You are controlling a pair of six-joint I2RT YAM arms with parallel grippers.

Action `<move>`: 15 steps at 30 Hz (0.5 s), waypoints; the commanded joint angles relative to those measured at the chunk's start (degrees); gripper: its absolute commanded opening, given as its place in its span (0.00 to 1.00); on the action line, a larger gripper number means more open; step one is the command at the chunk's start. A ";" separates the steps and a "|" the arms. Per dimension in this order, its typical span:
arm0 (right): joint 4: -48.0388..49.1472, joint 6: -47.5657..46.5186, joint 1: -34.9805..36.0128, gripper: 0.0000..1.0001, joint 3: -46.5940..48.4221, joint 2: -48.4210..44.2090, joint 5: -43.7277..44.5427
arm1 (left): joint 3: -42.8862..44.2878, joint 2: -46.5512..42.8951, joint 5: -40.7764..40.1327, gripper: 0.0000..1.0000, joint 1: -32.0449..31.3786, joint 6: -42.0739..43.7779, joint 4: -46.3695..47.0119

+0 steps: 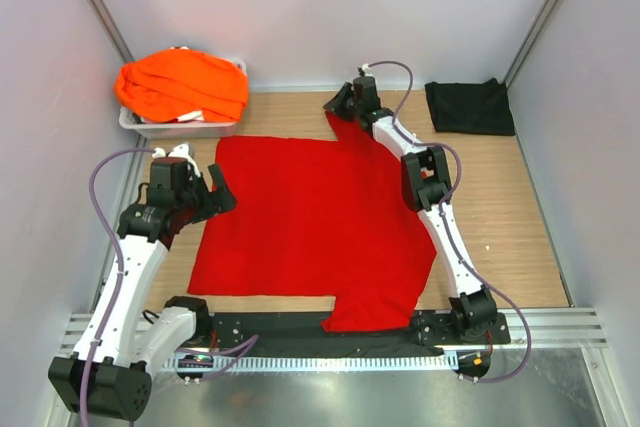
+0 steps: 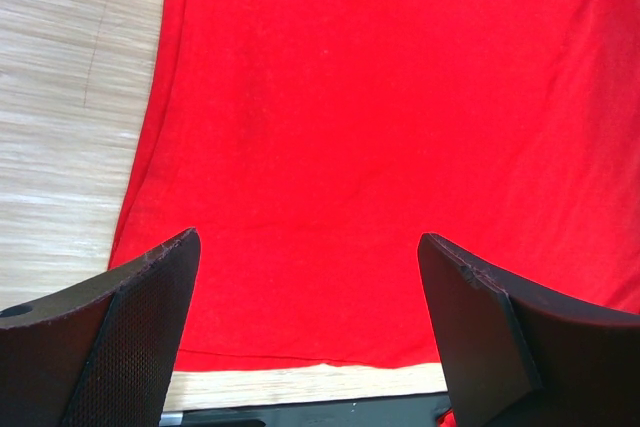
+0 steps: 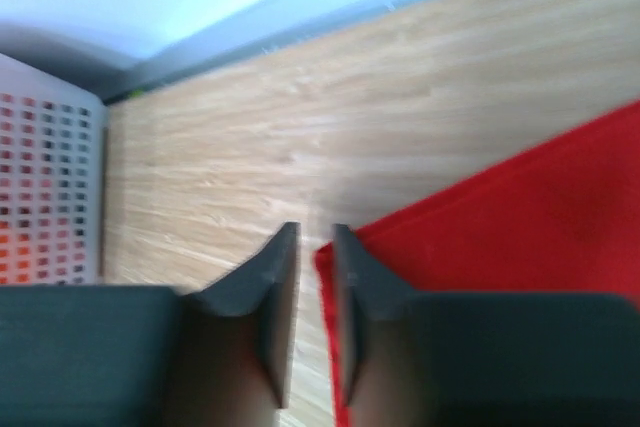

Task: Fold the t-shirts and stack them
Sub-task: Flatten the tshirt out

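Observation:
A bright red t-shirt lies spread flat in the middle of the table, one sleeve toward the far side and one over the near rail. My left gripper hovers open over its left edge; the left wrist view shows the wide-apart fingers above the red cloth, holding nothing. My right gripper sits at the far sleeve corner. In the blurred right wrist view its jaws stand slightly apart, with the red sleeve's edge running along the right finger's inner side. A folded black t-shirt lies far right.
Orange t-shirts are heaped in a grey plastic tray at the far left, and the tray's perforated wall shows left of the right gripper. White walls close in the table. A black rail runs along the near edge.

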 commanded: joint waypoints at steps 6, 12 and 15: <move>10.91 0.73 -2.56 0.80 2.67 -6.44 0.07 | 0.40 0.07 -0.09 0.90 -0.09 -0.11 2.12; 2.85 -7.09 -4.23 0.90 -3.57 -20.76 -0.20 | 0.40 -0.20 -0.70 0.90 -0.09 -0.11 2.12; -3.75 -11.66 -4.59 0.90 -11.81 -28.42 2.78 | 0.48 -0.20 -1.05 0.90 -0.09 -0.11 1.86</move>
